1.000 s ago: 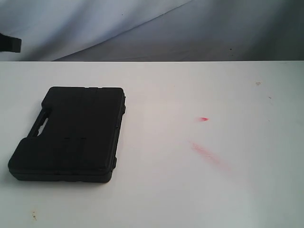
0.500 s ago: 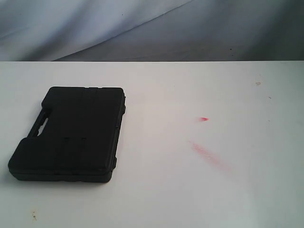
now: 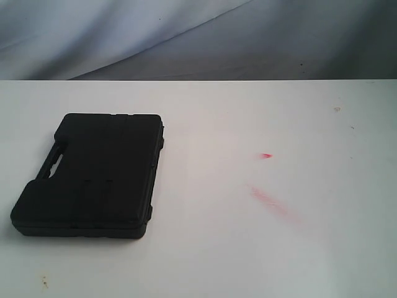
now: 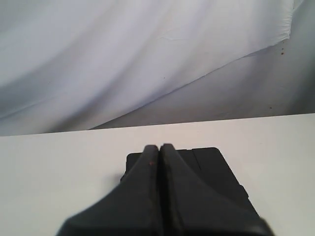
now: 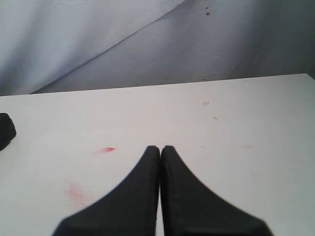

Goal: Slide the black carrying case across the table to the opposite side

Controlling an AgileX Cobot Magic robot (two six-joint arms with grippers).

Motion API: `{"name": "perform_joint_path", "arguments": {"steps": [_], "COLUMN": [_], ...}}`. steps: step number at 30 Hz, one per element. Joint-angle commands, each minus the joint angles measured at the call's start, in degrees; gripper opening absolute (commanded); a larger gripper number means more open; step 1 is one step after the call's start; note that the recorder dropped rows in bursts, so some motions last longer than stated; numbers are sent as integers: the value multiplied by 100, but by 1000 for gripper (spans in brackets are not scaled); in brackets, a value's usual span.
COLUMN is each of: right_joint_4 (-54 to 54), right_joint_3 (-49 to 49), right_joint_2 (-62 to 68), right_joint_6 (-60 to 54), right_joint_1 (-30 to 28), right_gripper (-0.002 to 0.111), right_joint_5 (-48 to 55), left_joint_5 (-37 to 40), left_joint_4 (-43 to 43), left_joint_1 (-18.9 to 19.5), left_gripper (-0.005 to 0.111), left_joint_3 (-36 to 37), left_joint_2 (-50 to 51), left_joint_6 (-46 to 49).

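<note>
The black carrying case (image 3: 90, 176) lies flat and closed on the left side of the white table (image 3: 248, 248), its handle cutout toward the left edge. Neither arm shows in the exterior view. In the left wrist view my left gripper (image 4: 159, 147) is shut with nothing between its fingers; it hovers short of the carrying case (image 4: 216, 169), whose far corners show on both sides of the fingers. My right gripper (image 5: 160, 148) is shut and empty above bare table (image 5: 246, 123). A corner of the carrying case (image 5: 6, 129) shows at that view's edge.
Two faint red smears (image 3: 268, 200) mark the tabletop right of centre, with a few small specks (image 3: 337, 109) near the far right. A wrinkled grey-white cloth backdrop (image 3: 186, 37) hangs behind the table's far edge.
A dark arm part at the exterior view's left edge one second ago has left the frame. The case has not moved.
</note>
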Motion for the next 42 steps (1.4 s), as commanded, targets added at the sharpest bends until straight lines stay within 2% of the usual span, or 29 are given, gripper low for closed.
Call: {"name": "perform_joint_path", "arguments": {"steps": [1, 11, 23, 28, 38, 42], "right_joint_4": [38, 38, 38, 38, 38, 38], "right_joint_3": [22, 22, 22, 22, 22, 22], "right_joint_2": [-17, -17, -17, -17, -17, -17], "right_joint_6": [7, 7, 7, 7, 7, 7], "right_joint_1": [-21, -21, -21, -21, -21, -21], "right_gripper": [0, 0, 0, 0, 0, 0], "right_joint_5": [-20, -20, -20, -20, -20, -20], "left_joint_5": [-88, 302, 490, 27, -1630, -1863], "left_joint_4": [20, 39, 313, 316, 316, 316], "left_joint_1": [10, 10, 10, 10, 10, 10], "left_gripper": [0, 0, 0, 0, 0, 0], "left_joint_3": [24, 24, 40, 559, 1916, 2154], "left_joint_2": [-302, -943, -943, -943, -943, -943], "left_joint_6": [-6, 7, -24, -24, 0, -2]}}
